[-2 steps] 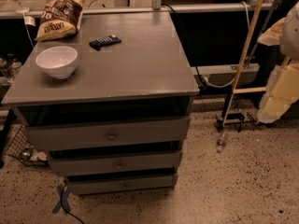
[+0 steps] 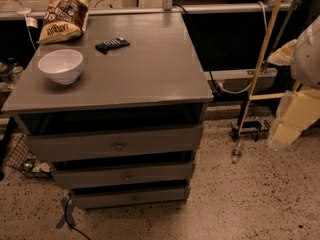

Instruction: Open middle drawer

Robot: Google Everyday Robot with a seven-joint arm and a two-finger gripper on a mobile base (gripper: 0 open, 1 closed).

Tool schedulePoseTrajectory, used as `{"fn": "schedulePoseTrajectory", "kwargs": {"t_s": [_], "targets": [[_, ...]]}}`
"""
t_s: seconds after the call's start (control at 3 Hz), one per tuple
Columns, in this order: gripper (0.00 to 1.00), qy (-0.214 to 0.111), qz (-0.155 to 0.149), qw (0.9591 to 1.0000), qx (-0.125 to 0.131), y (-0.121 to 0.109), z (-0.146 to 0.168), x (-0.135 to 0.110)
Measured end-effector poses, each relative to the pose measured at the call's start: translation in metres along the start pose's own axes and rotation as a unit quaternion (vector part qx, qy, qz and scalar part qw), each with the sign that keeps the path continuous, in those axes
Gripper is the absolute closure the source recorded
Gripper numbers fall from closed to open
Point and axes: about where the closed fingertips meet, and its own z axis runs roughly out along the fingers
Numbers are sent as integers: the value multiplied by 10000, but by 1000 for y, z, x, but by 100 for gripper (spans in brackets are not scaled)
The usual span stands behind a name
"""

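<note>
The grey cabinet point(image 2: 150, 69) has three drawer fronts. The middle drawer point(image 2: 90, 176) is the second front, with a small round knob point(image 2: 127, 176) at its centre and a dark gap above it. The taller top front point(image 2: 75, 146) is above it and the slim bottom front point(image 2: 100, 200) is below. My arm and gripper point(image 2: 292, 121) show as pale white and yellowish parts at the right edge. They are well to the right of the cabinet and touch no drawer.
On the cabinet top are a white bowl point(image 2: 60, 65), a chip bag point(image 2: 62, 19) and a black remote point(image 2: 112, 45). A slanted wooden pole point(image 2: 260, 66) and a small stand point(image 2: 248, 129) are right of the cabinet. A cable point(image 2: 67, 219) lies on the speckled floor at the front left.
My arm at the right edge sits slightly lower than before. The drawers and the things on the cabinet top have not moved.
</note>
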Motion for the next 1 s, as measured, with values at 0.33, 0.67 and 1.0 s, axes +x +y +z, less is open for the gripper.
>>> {"fn": "schedulePoseTrajectory", "kwargs": {"t_s": [0.33, 0.67, 1.0], "targets": [[0, -267, -144, 9991, -284, 28, 37, -10], [0, -648, -251, 9945, -788, 63, 85, -34], [0, -639, -253, 9947, -771, 62, 84, -34]]}}
